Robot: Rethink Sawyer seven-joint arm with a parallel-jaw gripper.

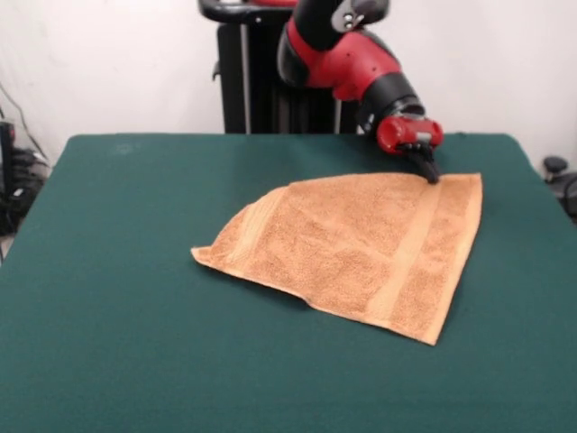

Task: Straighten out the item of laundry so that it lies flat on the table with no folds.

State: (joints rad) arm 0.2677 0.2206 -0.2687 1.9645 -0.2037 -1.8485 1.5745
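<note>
Orange-tan towel (pixel 361 248) on the green table (pixel 117 316), right of centre in the front view, closer to the far edge than to the near one. Not flat: the left part folded over, giving a curved, rounded outline along the upper left instead of a square corner. Tapers to a blunt point at the far left, lying against the cloth. Long axis running from that left point across to the upper right corner, roughly along the table's width and rising slightly toward the far right. Right edge straight, slanting from the upper right corner down and inward to the lowest corner near the front. Lower edge straight too, running from the left point down to that front corner, slightly lifted with a thin shadow beneath. One flat woven band visible parallel to the right edge, crossing from the far edge to the near edge; a second band near the folded left side, angled differently, following the fold.

Gripper (pixel 431 171) at the towel's far edge, near the upper right corner, dark tips down on or pinching the terry there. Gripper closed, tips together. Red wrist just above, arm (pixel 347 59) slanting up and leftward.
</note>
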